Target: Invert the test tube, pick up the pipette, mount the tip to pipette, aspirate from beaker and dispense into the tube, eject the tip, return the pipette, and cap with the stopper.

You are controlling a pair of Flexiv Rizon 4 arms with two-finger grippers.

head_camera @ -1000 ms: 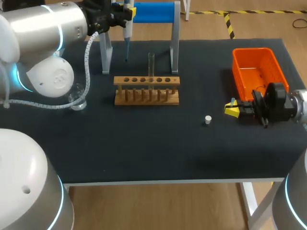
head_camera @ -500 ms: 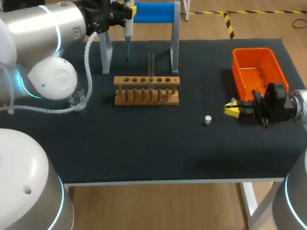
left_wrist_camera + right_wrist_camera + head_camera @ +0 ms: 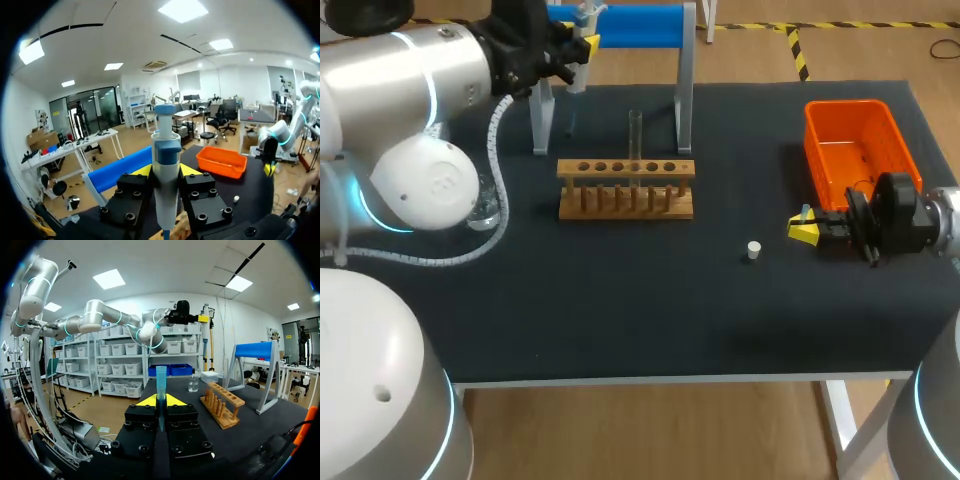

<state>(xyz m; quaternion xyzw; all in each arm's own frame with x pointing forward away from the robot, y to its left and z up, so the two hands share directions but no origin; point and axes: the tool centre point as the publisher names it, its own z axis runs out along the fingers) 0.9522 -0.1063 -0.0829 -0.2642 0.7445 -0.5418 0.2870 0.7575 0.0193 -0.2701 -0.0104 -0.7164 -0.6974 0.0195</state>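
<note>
Left gripper [image 3: 165, 172] clamped on pipette [image 3: 166, 145]: white-blue plastic barrel, upright, round knob on top. It is held at far left of worktop [image 3: 620, 320], beside stand [image 3: 685, 90] with grey legs and blue cylinder bar. Left arm [image 3: 410, 70] enters from left, fingers level.

Right gripper [image 3: 160, 401] narrow, pinching tip [image 3: 161, 377]: slim translucent blue cone, upright. Right arm [image 3: 905, 220] low at right edge, just before bin [image 3: 855, 110], an orange plastic box.

Wooden rack [image 3: 626, 187] mid-worktop, glass tube [image 3: 635, 130] standing in it. Small white cylindrical stopper [image 3: 753, 250] lies between rack and right gripper. Clear beaker [image 3: 485, 212] near left edge, partly behind arm.

No legible text, labels, numbers, signs
</note>
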